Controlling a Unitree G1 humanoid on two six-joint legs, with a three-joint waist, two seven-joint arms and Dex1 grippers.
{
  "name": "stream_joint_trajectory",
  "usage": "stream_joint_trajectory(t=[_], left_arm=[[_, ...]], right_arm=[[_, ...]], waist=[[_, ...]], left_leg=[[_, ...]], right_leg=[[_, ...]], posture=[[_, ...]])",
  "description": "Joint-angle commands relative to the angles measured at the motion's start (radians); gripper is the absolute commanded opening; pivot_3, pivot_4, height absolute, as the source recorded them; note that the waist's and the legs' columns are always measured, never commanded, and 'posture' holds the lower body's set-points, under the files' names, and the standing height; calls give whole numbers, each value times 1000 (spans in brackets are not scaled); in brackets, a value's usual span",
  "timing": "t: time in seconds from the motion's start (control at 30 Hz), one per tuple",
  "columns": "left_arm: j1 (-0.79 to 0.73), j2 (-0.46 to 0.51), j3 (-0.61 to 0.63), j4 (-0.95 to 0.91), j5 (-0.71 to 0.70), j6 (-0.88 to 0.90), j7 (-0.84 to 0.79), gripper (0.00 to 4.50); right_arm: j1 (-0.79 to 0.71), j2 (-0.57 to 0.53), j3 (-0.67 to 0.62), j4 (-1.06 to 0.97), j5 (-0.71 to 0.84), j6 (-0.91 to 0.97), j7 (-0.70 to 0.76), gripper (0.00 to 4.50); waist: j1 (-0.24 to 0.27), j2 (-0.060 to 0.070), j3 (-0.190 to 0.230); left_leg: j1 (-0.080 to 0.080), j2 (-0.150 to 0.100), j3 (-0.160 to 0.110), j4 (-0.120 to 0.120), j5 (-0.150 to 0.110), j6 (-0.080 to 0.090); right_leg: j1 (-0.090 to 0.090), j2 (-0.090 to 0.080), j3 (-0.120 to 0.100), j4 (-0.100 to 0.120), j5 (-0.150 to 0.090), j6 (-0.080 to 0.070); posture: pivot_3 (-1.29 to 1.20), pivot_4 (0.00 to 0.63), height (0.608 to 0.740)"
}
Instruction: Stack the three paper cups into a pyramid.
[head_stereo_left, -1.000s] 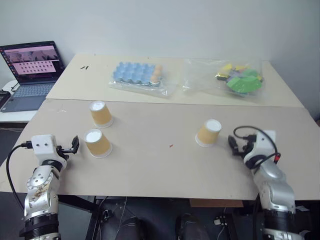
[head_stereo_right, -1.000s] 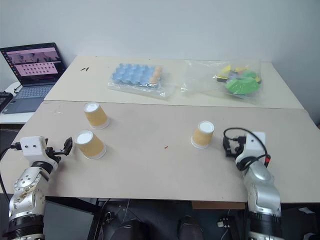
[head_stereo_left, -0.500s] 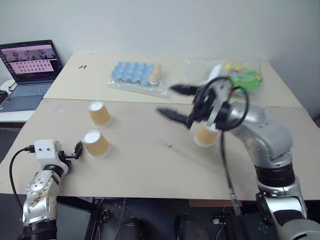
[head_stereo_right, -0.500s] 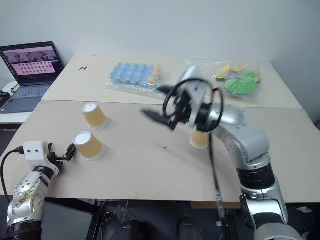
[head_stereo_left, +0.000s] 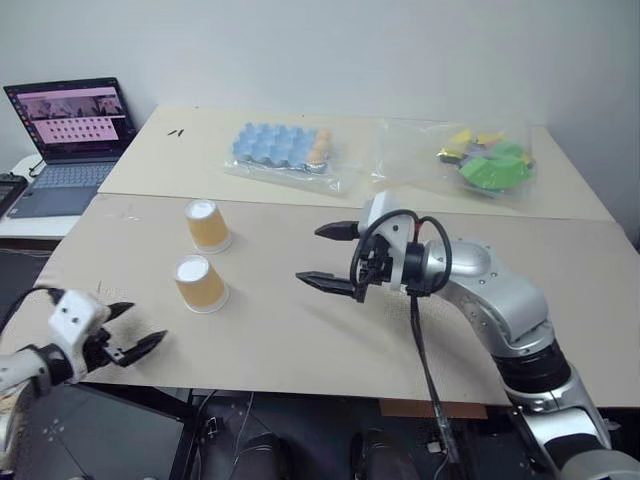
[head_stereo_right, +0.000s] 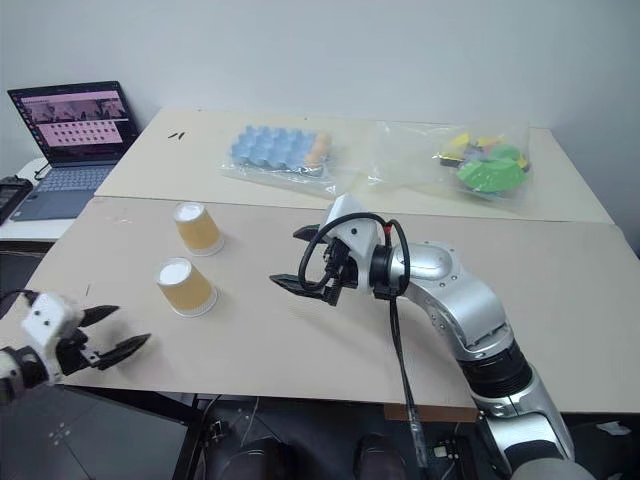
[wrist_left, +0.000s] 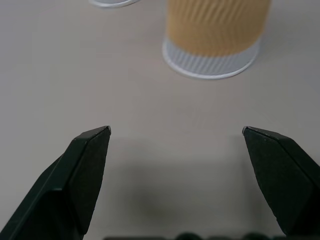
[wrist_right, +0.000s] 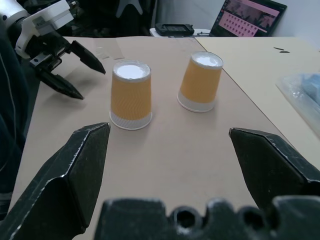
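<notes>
Near cup (head_stereo_left: 200, 283): inverted on table (head_stereo_left: 300, 330), unstacked | Far cup (head_stereo_left: 207, 224): just behind near cup, apart | My left gripper (head_stereo_left: 132, 332): fingers apart, empty, near-left of near cup | My right gripper (head_stereo_left: 331, 256): fingers apart, empty, right of near cup | Pyramid: not begun, by my judgement; all stacking remains.

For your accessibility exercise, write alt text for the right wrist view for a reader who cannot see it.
Two upside-down tan paper cups, the nearer cup and the farther cup, stand apart on a beige table, framed by the open right gripper. The open left gripper hovers at the table's edge, and a laptop sits behind.
</notes>
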Motion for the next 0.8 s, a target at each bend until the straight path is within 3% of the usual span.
stream_joint_trajectory(t=[0.03,0.33,0.73,0.8], left_arm=[[-114,-8,-59,35,24,-36,-18,4500],[-294,-48,-169,23,22,-17,-62,4500],[-374,-91,-173,58,27,16,-45,4500],[-373,-93,-171,60,25,19,-49,3992]], right_arm=[[3,5,-50,-34,-6,-24,-21,4486],[45,-15,-91,-89,-11,5,-66,4486],[46,-16,-96,-93,-18,16,-98,4486],[42,-17,-98,-92,-16,17,-100,4500]], waist=[[-4,0,0],[-13,0,0],[-10,0,0],[-9,0,0]], left_leg=[[0,0,0,0,0,0],[-1,-1,1,0,1,0],[-1,0,1,1,1,0],[-1,0,1,1,1,0]], right_leg=[[0,0,0,0,0,0],[-1,1,1,0,0,0],[-1,2,1,0,0,0],[-1,2,1,0,0,0]], posture=[[0,150,724],[0,150,724],[0,150,724],[0,150,724]])
